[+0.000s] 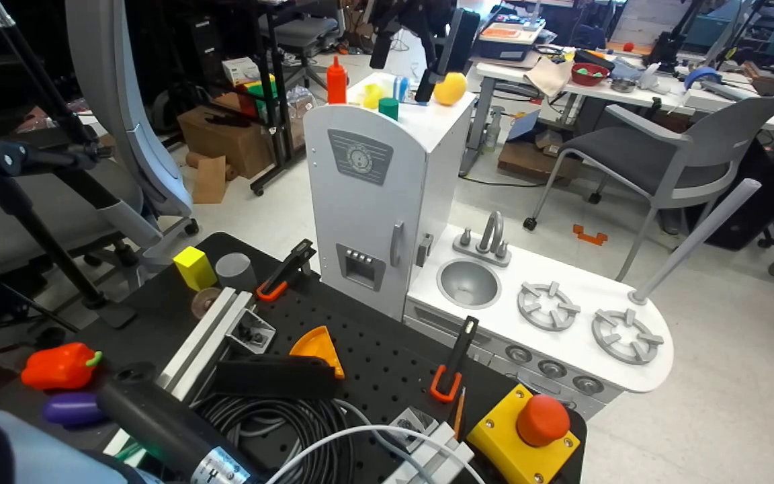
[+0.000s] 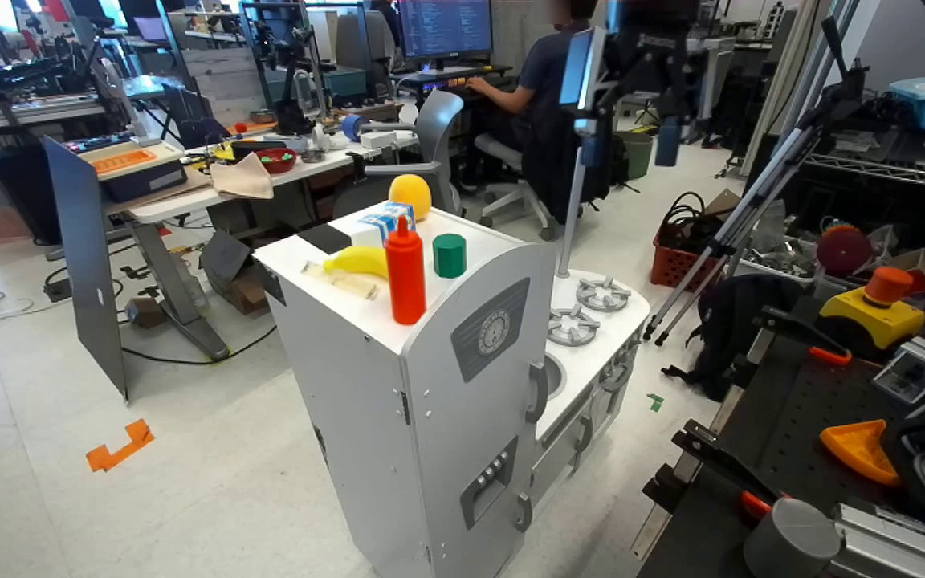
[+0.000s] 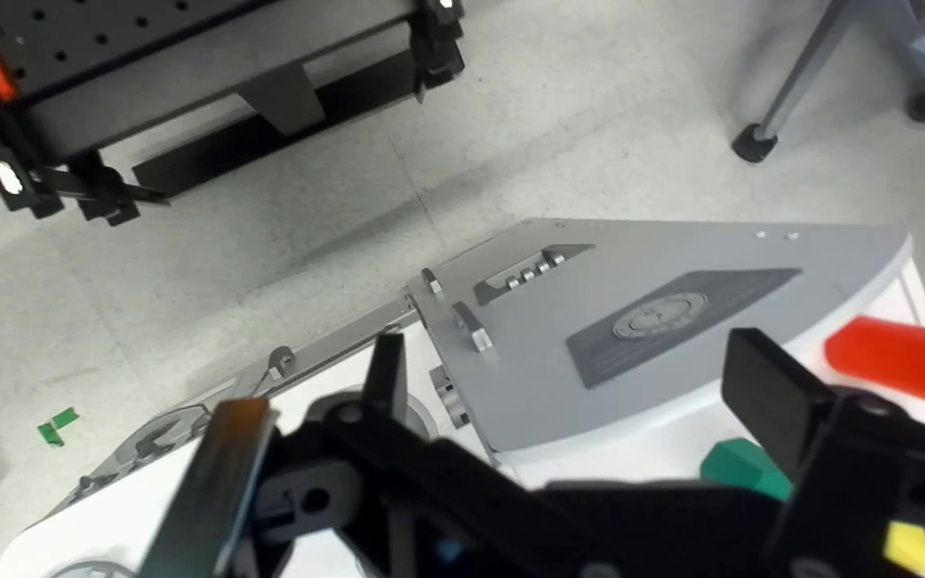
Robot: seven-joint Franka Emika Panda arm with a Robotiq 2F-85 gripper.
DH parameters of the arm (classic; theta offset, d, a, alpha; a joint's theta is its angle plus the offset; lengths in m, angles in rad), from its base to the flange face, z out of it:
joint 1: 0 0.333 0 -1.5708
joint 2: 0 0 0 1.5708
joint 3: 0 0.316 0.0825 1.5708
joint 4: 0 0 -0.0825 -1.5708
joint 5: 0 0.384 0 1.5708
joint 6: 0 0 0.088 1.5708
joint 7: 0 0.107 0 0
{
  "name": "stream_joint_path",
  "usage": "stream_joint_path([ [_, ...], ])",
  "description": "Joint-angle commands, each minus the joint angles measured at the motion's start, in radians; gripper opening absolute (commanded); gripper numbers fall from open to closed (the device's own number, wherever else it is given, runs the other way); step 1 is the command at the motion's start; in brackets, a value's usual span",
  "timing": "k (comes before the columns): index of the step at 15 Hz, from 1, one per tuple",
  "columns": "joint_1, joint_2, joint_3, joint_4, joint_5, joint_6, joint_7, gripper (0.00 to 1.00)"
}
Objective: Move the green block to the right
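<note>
- Cluttered lab room: pale tiled floor [image 2: 230,457], desks, chairs. Person in a dark shirt [image 2: 547,68] seated at the back in an exterior view.
- Grey-and-white toy kitchen [image 1: 373,208]: tall fridge section with arched front, lower counter with grey sink [image 1: 469,282] and two grey burners [image 1: 548,306].
- Black perforated table [image 1: 377,359] just beside it, carrying cables, clamps, a yellow box with a red button [image 1: 494,437].
- Black two-finger gripper [image 3: 568,353]: fingers [image 3: 386,373] spread wide, fridge front showing through the gap. Hangs above the toy kitchen, well apart from the items on the fridge top in an exterior view.
- Red plastic squeeze bottle [image 2: 406,277]: upright on the fridge's white top.
- Yellow banana-shaped toy [image 2: 354,261]: lying beside the bottle, one end hidden behind it.
- Blue-and-white carton [image 2: 370,231]: near the orange-yellow ball [image 2: 410,197]; touching or apart, can't tell.
- Faceted solid-green block [image 2: 450,255]: standing on the fridge top, just behind the arched front, near the bottle but apart from it. Partly hidden by a finger in the wrist view.
</note>
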Motion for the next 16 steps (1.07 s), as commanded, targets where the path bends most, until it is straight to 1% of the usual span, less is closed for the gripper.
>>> stream_joint_path([
  [1, 0.033, 0.173, 0.001, 0.186, 0.047, 0.039, 0.102, 1.00],
  [4, 0.060, 0.270, -0.004, 0.298, 0.038, 0.062, 0.168, 1.00],
  [9, 0.095, 0.409, -0.011, 0.465, 0.033, 0.056, 0.250, 1.00],
  [13, 0.112, 0.502, -0.016, 0.570, 0.031, 0.031, 0.294, 1.00],
  [16, 0.119, 0.559, -0.015, 0.624, 0.035, 0.021, 0.316, 1.00],
])
